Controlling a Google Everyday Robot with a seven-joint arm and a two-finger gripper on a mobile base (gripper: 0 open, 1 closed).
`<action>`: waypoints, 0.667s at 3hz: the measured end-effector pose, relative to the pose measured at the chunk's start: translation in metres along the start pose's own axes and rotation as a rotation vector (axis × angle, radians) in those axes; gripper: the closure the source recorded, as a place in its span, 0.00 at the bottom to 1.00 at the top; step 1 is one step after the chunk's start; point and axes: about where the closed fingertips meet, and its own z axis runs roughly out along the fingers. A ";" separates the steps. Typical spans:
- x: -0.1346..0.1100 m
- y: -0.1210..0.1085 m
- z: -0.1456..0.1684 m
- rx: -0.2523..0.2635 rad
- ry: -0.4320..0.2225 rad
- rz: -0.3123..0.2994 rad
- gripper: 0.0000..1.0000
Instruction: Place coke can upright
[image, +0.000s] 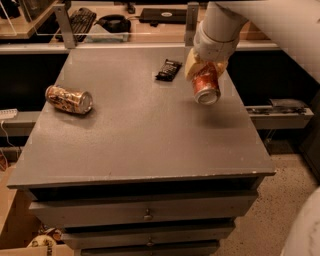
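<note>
Clamping the coke can (206, 86), the gripper (204, 69) holds it tilted above the right rear of the grey table (140, 145). A brown-and-gold can (69, 99) lies on its side at left.

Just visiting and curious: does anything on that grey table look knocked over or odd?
Yes. A brown can lies on its side near the table's left edge. The coke can is tilted, silver end toward the camera, held by the gripper over the table's right side. No spill shows.
</note>
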 end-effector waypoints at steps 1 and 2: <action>-0.022 0.001 -0.015 -0.112 -0.094 -0.115 1.00; -0.031 0.018 -0.025 -0.248 -0.213 -0.230 1.00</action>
